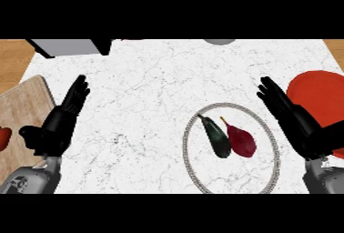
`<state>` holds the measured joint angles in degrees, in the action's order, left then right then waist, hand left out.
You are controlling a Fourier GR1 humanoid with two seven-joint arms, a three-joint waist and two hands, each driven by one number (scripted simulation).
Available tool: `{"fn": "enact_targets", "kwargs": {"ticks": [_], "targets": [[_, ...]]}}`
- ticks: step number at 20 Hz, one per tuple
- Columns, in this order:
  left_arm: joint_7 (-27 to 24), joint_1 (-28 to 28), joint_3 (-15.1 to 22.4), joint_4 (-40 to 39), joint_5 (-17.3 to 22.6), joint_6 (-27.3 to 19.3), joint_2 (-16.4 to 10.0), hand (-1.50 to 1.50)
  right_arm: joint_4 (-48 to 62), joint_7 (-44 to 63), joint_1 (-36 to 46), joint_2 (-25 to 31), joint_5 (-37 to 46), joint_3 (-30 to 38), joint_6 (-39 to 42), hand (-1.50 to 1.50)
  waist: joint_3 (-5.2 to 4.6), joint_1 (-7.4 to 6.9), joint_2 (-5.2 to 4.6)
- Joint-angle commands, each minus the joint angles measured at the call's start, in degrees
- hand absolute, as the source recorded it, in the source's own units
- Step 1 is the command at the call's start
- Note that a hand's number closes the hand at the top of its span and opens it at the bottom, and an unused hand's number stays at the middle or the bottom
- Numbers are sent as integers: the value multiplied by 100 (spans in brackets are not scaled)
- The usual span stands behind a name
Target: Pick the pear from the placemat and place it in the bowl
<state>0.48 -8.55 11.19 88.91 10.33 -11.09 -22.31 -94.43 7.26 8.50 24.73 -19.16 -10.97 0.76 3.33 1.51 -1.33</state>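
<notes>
Pear [242, 140] lies on placemat [228, 175] (right hand [301, 124] open nearby)

White grey-veined marble table [154, 86]. Directly on it: round white placemat with grey beaded rim [186, 144], right of centre; red round bowl [319, 88] at right edge; light wooden board [21, 109] at left edge.

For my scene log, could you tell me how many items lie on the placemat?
2: a dark green elongated vegetable at the left and the dark red pear beside it, both inside the placemat rim. Nothing appears hidden.
</notes>
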Motion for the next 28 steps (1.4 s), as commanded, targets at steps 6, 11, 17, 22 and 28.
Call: {"fn": "enact_targets", "kwargs": {"ticks": [6, 11, 17, 22, 28], "targets": [[-109, -189, -821, 309, 1085, 403, 116, 0, 546, 293, 1136, 49, 1265, -908, 155, -150, -347, -451, 110], [-71, -31, -836, 193, 1423, 601, 312, 0, 1428, 21, 1053, 281, 3655, -958, -1640, -150, -336, -361, 91], [-240, -49, -1123, -105, 1517, 915, 191, 0, 1827, 355, 2142, 376, 4691, -1259, -1376, -150, -341, -258, 115], [48, -28, -979, 199, 1519, 733, 292, 0, 2020, 1800, 2943, 838, 4911, -1893, 623, -150, -357, -336, 153], [-81, -48, -929, 17, 1423, 830, 281, 0, 2557, 3004, 3427, 691, 4602, -2735, 3276, -150, -393, -434, 136]]}}
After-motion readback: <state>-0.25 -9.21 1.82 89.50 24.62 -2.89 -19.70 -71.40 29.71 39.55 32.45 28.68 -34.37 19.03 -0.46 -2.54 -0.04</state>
